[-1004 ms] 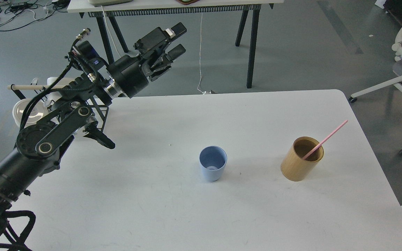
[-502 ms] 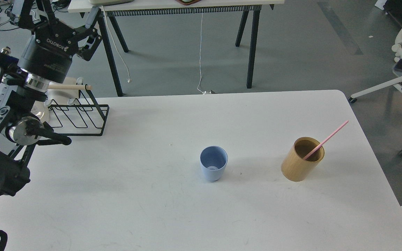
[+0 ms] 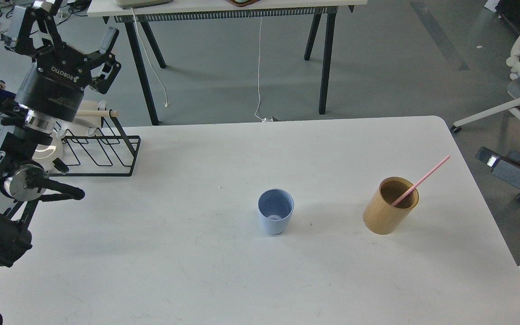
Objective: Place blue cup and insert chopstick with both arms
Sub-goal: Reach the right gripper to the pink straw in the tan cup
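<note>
While my left claw [image 3: 63, 27] hangs spread and empty, the small light-blue plastic cup [image 3: 276, 211] stands upright on the white tabletop [image 3: 224, 271]; my right claw's state I cannot tell.

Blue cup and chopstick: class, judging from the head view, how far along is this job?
Done: the blue cup stands upright on the white table. In hand: nothing; the left gripper is open, raised above the wire rack, while the right gripper's fingers cannot be made out. Left: the chopstick leans in the tan holder, not the cup.
</note>
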Tool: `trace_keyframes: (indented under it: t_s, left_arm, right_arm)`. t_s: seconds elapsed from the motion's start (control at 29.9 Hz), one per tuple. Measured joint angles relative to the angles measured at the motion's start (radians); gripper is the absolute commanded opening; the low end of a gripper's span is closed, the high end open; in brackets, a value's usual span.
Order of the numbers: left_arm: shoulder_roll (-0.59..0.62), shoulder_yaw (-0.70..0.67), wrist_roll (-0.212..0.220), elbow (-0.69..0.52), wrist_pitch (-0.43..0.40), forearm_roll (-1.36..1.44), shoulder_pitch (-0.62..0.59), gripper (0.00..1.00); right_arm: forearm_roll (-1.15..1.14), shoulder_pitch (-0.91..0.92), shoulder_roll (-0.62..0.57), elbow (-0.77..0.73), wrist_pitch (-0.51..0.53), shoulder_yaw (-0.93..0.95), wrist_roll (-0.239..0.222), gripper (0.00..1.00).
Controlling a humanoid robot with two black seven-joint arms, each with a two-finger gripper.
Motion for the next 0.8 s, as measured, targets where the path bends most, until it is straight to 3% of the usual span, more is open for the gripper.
trace_keyframes:
  t_s: [0.13, 0.23, 0.33, 0.54, 0.8]
  left_arm:
    - [-0.01, 0.001, 0.0, 0.002, 0.0, 0.0, 0.004, 0.99]
    - [-0.01, 0.0, 0.0, 0.004, 0.0, 0.0, 0.014, 0.99]
    - [-0.01, 0.0, 0.0, 0.006, 0.0, -0.001, 0.024, 0.99]
    - [-0.008, -0.002, 0.0, 0.009, 0.0, -0.002, 0.039, 0.99]
    - [-0.009, -0.002, 0.0, 0.024, 0.0, -0.002, 0.05, 0.99]
  right_arm:
    - [0.007, 0.0, 0.096, -0.051, -0.056, -0.036, 0.0, 0.97]
    - [0.008, 0.0, 0.164, -0.094, -0.078, -0.041, 0.0, 0.9]
    - [0.009, 0.0, 0.223, -0.119, -0.083, -0.041, 0.0, 0.65]
    - [0.007, -0.004, 0.27, -0.124, -0.082, -0.045, 0.0, 0.36]
    - [0.008, -0.017, 0.276, -0.122, -0.1, -0.042, 0.0, 0.27]
